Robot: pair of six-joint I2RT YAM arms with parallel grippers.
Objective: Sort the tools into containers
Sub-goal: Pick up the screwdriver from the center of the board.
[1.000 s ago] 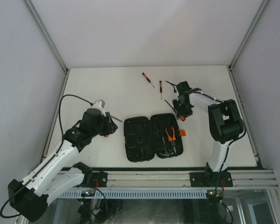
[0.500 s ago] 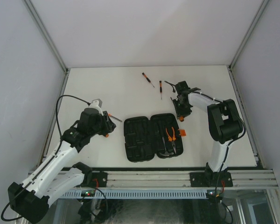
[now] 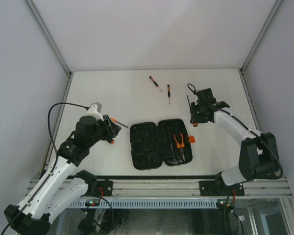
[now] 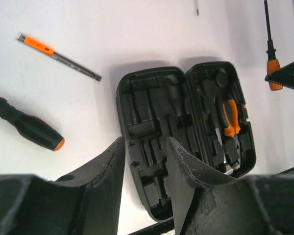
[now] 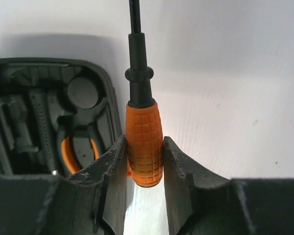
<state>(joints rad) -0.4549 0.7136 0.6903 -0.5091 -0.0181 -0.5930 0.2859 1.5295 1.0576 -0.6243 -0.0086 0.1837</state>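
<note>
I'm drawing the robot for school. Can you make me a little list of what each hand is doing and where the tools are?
left gripper: open, empty, left of the case
right gripper: shut on orange-handled screwdriver
case: open on the table
pliers: in its right half
loose tools: two small screwdrivers at the back; black handle and thin bit by the left gripper

White table (image 3: 215,93) enclosed on three sides by plain pale panels (image 3: 152,34). Aluminium posts (image 3: 48,39) at rear corners; slotted rail (image 3: 161,186) along near edge. Lighting even.
</note>
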